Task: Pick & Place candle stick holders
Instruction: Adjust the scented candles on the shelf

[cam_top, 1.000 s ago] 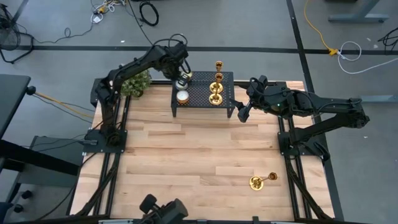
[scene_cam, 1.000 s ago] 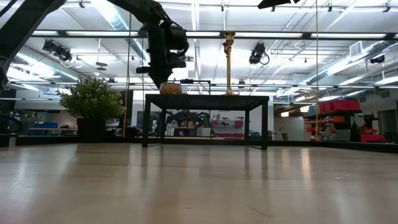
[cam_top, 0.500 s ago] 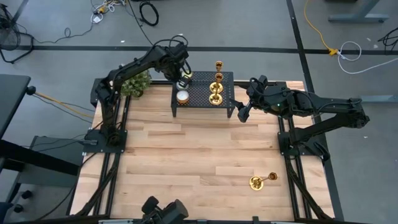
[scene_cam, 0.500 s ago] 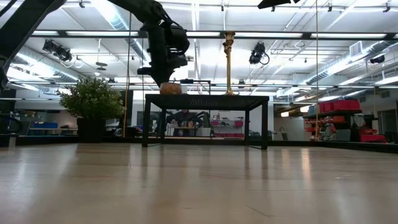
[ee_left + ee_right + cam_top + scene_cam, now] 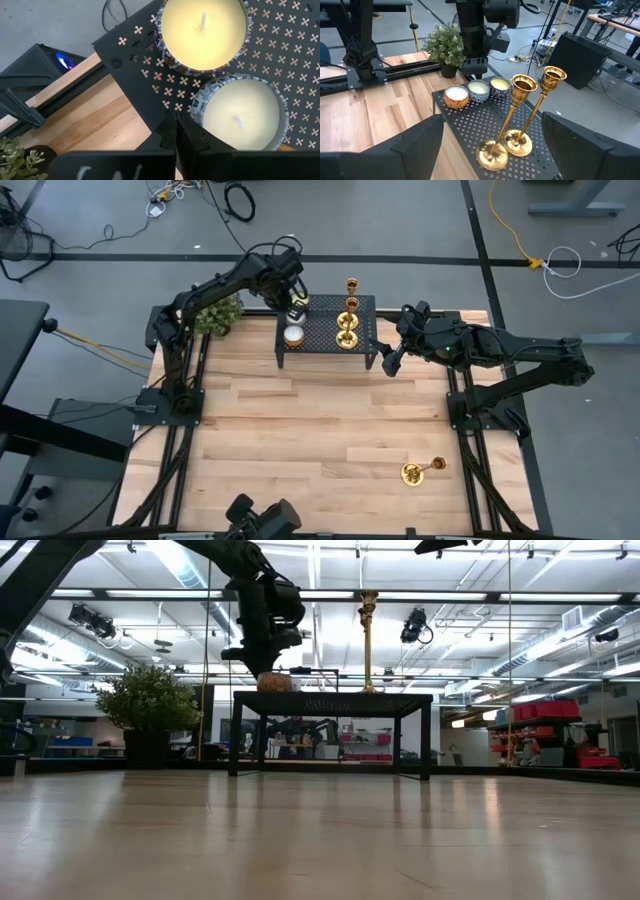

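1. Two candle stick holders (image 5: 512,120) stand on the black stand (image 5: 325,330), upper centre; a third (image 5: 420,471) lies lower right.
2. Right gripper (image 5: 389,359), fingers wide, could topple the pair.
3. Left gripper (image 5: 295,305), fingers together, crowds the candles (image 5: 220,70).

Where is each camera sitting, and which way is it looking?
High view: above, looking straight down at the wooden table; both arms show.
Low view: at table-top height, looking level at the black stand; the left arm comes in from above.
Left wrist view: on the left arm, looking at two candles; its own dark fingers show.
Right wrist view: on the right arm, looking at two upright candle stick holders; its open fingers show.
Shared: high and right wrist views both show the holders on the stand.
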Robot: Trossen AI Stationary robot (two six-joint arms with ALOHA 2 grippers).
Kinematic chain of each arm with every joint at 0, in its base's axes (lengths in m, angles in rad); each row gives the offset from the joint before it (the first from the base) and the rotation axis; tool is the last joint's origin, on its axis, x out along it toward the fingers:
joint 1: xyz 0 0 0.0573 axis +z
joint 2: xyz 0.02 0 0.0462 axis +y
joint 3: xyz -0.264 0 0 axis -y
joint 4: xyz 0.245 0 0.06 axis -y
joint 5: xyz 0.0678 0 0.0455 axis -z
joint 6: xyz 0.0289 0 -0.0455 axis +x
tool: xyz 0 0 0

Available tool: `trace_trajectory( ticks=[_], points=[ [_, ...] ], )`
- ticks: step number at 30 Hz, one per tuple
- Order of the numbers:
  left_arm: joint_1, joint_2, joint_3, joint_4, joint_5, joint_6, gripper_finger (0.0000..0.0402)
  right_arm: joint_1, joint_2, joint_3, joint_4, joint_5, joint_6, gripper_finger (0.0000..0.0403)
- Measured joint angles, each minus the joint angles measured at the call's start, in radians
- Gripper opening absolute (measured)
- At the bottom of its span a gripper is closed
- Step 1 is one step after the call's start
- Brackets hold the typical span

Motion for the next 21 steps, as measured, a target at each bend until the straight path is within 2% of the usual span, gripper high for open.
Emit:
trace_trajectory(
  ticks=[6, 13, 21],
  points=[
    [0.001, 0.000, 0.022, 0.000, -0.001, 0.003, 0.0000, 0.000, 0.000, 0.000, 0.000, 0.000, 0.000, 0.0336],
    [0.011, -0.002, 0.108, 0.043, -0.024, 0.048, 0.0000, 0.000, 0.000, 0.000, 0.000, 0.000, 0.000, 0.0336],
    [0.043, -0.002, 0.097, 0.156, 0.104, 0.060, 0.0000, 0.000, 0.000, 0.000, 0.000, 0.000, 0.000, 0.0336]
  ],
)
